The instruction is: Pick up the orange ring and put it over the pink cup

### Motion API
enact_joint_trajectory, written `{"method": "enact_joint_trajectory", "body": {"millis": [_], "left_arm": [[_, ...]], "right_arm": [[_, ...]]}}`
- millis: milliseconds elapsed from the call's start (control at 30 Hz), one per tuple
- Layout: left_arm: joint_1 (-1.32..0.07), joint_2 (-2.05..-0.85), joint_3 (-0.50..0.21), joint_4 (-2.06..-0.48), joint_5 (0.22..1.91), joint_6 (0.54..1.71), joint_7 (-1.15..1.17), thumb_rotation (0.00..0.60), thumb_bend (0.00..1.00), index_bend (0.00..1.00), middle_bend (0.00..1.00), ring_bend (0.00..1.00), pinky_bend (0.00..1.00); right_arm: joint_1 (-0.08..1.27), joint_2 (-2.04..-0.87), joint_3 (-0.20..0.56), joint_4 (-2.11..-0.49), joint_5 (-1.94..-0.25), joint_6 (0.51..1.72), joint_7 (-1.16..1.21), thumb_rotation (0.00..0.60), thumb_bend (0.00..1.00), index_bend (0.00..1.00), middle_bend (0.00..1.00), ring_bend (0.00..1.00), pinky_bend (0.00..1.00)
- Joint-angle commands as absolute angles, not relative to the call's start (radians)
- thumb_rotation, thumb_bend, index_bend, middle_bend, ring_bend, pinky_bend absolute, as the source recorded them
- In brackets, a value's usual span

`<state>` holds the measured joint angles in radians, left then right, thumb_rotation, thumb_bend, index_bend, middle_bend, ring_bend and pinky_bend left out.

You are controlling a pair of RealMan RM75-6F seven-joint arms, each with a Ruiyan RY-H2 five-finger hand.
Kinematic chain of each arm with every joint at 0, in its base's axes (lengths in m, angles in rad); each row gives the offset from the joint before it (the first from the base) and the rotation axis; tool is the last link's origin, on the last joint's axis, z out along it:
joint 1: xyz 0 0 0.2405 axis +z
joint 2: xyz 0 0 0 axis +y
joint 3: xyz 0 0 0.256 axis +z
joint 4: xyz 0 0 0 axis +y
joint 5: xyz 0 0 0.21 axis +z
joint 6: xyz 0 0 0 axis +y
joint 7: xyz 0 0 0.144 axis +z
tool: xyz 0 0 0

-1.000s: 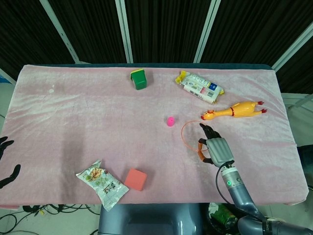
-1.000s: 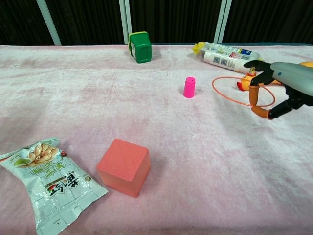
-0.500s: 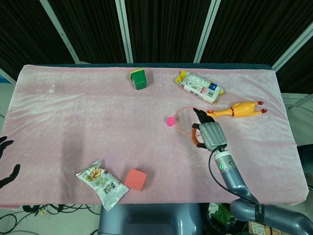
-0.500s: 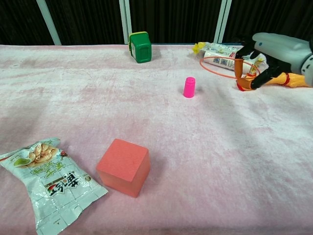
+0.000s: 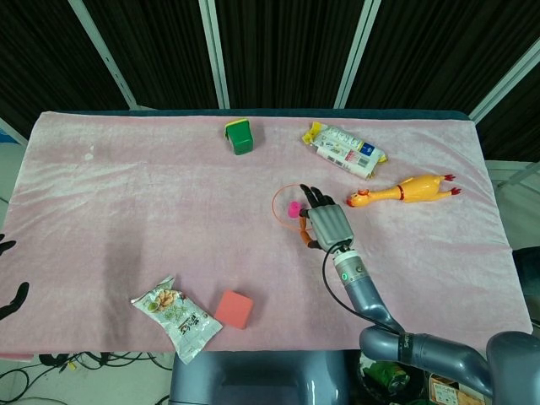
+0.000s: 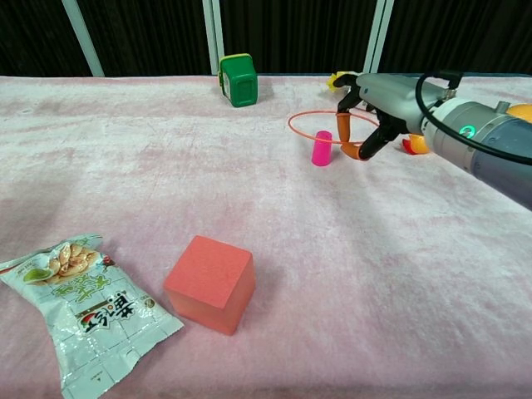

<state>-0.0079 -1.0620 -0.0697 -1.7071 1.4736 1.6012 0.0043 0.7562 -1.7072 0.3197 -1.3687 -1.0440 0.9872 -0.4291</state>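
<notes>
My right hand (image 5: 325, 221) (image 6: 378, 104) pinches the thin orange ring (image 5: 274, 202) (image 6: 291, 126) at its right side and holds it level above the cloth. The small pink cup (image 5: 294, 208) (image 6: 322, 149) stands upright just left of the hand. Seen from the head view, the cup lies inside the ring's outline. In the chest view the ring hovers at about the height of the cup's top, its near edge passing in front of the cup. Only the dark fingertips of my left hand (image 5: 10, 297) show, spread apart off the table's left edge, holding nothing.
A green block (image 5: 240, 135) (image 6: 238, 80) stands at the back. A white snack packet (image 5: 344, 150) and a yellow rubber chicken (image 5: 405, 190) lie right of the cup. A red cube (image 5: 234, 309) (image 6: 209, 283) and a snack bag (image 5: 179, 316) (image 6: 83, 307) sit front left.
My right hand has carried the ring leftwards from beside the chicken to over the pink cup. The left hand has barely moved.
</notes>
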Motion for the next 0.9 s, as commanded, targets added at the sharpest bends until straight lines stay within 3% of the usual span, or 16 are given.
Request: {"method": "enact_joint_trajectory", "body": {"millis": [33, 233, 300, 567, 900], "left_arm": [[-0.008, -1.061, -0.070, -1.707, 1.473, 1.601, 0.001, 0.600, 0.33, 0.20, 0.12, 0.00, 0.00], [-0.004, -1.058, -0.074, -1.711, 1.463, 1.601, -0.007, 0.600, 0.33, 0.20, 0.11, 0.00, 0.00], [-0.004, -1.055, -0.074, -1.714, 1.461, 1.600, -0.010, 0.600, 0.33, 0.21, 0.11, 0.00, 0.00], [-0.002, -1.051, -0.073, -1.720, 1.459, 1.599, -0.009, 0.600, 0.33, 0.20, 0.11, 0.00, 0.00], [0.003, -1.050, -0.074, -1.723, 1.461, 1.606, -0.004, 0.600, 0.33, 0.21, 0.11, 0.00, 0.00]], "right_arm": [[0.773, -1.732, 0.316, -1.350, -1.040, 0.982, -0.437, 0.600, 0.36, 0.70, 0.00, 0.00, 0.18], [0.789, -1.754, 0.302, -1.317, -1.004, 0.962, -0.479, 0.600, 0.28, 0.36, 0.00, 0.00, 0.18], [0.791, -1.749, 0.298, -1.320, -0.973, 0.944, -0.499, 0.600, 0.27, 0.32, 0.00, 0.00, 0.18], [0.792, -1.715, 0.297, -1.374, -0.889, 0.931, -0.550, 0.600, 0.27, 0.30, 0.00, 0.00, 0.18], [0.712, -1.562, 0.260, -1.611, -0.974, 1.058, -0.545, 0.600, 0.27, 0.31, 0.00, 0.00, 0.18]]}}
